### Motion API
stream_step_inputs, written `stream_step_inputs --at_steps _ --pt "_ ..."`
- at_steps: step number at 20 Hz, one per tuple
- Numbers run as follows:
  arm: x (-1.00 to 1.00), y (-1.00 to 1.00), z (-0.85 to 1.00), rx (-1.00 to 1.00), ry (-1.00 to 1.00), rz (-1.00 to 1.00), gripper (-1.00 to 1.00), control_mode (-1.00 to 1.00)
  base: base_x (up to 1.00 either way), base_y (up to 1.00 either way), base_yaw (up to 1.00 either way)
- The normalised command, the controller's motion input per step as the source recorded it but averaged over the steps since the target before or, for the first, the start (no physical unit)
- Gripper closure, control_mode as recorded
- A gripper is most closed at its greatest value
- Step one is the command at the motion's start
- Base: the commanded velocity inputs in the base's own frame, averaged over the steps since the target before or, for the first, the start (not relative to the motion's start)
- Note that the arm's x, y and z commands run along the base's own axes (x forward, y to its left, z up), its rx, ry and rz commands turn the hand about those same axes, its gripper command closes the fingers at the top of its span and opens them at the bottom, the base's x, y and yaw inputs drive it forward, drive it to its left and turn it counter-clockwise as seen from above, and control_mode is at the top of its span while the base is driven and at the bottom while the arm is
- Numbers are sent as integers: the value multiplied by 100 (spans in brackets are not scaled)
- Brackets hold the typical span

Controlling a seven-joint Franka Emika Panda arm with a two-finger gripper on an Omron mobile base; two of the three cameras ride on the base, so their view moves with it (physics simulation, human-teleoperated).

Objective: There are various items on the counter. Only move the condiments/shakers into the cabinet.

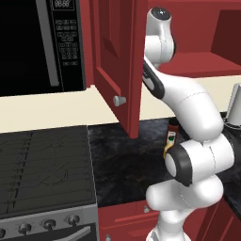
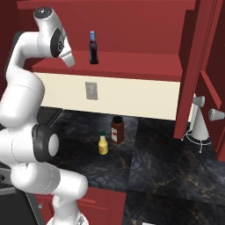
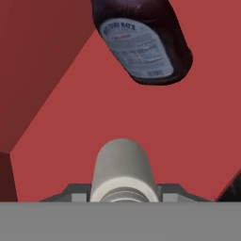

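The purple bottle [image 2: 93,48] is standing on the cabinet [image 2: 132,66] shelf, at the gripper's [image 2: 69,61] twelve o'clock (grip unreadable).

The left base view looks forward and down from behind the arm, with the microwave [image 1: 42,44] at upper left and the stove [image 1: 44,169] at lower left. The right base view looks from the other side; both share the counter [image 2: 167,162] and open cabinet [image 1: 117,66]. The hand view sits close to the dark bottle [image 3: 141,40] on the red shelf [image 3: 188,132].
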Motion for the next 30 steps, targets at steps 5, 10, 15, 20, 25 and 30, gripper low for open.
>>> stream_step_inputs --at_steps 5,10,15,20,25,30 --pt "24 4 -6 0 1 -2 -100 -100 0 0 0" --pt "26 0 0 0 0 -2 -100 -100 0 0 0" --pt "19 0 0 0 0 -2 -100 -100 0 0 0" --pt "5 0 0 0 0 -2 -100 -100 0 0 0" --pt "-33 0 0 0 -2 -1 -100 -100 0 0 0" --pt "-22 0 4 0 -8 -2 -100 -100 0 0 0"
